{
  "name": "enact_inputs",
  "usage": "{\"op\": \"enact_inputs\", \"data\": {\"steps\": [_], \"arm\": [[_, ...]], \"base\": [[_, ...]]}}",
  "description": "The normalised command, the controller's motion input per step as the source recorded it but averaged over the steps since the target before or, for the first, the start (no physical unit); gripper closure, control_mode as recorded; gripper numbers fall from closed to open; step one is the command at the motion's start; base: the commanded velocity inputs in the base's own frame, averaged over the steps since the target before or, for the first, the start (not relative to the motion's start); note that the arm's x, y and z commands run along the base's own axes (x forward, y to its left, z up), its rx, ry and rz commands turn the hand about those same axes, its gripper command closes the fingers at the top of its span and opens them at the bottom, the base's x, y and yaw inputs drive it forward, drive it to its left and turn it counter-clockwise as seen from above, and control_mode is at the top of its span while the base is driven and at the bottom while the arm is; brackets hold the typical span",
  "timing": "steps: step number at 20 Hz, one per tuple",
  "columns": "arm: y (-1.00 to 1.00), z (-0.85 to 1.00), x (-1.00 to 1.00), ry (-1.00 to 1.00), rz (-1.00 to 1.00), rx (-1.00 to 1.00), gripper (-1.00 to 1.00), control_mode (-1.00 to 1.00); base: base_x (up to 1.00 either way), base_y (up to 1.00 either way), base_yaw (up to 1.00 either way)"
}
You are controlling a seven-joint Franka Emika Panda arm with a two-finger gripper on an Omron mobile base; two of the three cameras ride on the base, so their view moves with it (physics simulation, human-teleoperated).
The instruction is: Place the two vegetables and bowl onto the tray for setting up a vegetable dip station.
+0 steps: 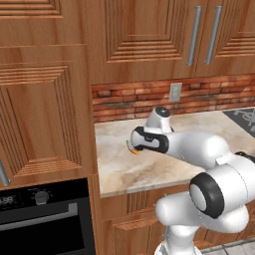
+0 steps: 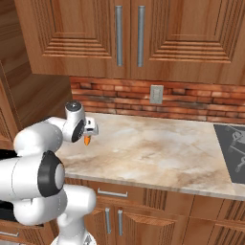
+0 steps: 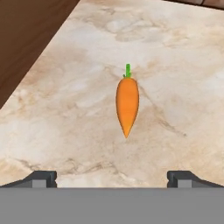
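Observation:
A small orange carrot [image 3: 127, 105] with a green top, one of the vegetables, lies flat on the marble counter [image 3: 175, 65] near its left end. It also peeks out beside the wrist [image 1: 133, 149] and under the hand [image 2: 87, 140]. My gripper [image 3: 112, 179] hovers just short of the carrot, open, its two dark fingertips [image 3: 41, 178] spread wide on either side with nothing between them. The hand [image 2: 90, 128] points down at the counter. The bowl and the tray are out of view.
A tall wooden cabinet side [image 3: 26, 35] borders the counter on the left, close to the carrot. The grey stovetop panel [image 2: 234, 153] lies at the right end. A brick backsplash with an outlet [image 2: 156, 94] runs behind, and an oven [image 1: 45, 219] sits below left.

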Motion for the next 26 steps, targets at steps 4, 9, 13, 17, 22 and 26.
{"op": "enact_inputs", "data": {"steps": [4,9,13,17,22,26], "arm": [[0.05,-0.13,0.17,0.07,0.0,0.0,-1.0,-1.0],[0.09,-0.18,0.16,0.0,0.0,0.0,-1.0,-1.0],[0.09,-0.2,0.14,0.0,0.0,0.0,-1.0,-1.0],[0.06,-0.15,0.19,0.0,0.0,0.0,-1.0,-1.0],[0.02,-0.13,0.2,0.0,0.0,0.0,-1.0,-1.0],[0.0,-0.08,0.21,0.0,0.0,0.0,-1.0,-1.0]], "base": [[0.0,0.0,0.0],[0.0,0.0,0.0],[0.0,0.0,0.0],[0.0,0.0,0.0],[0.0,0.0,0.0],[0.0,0.0,0.0]]}}
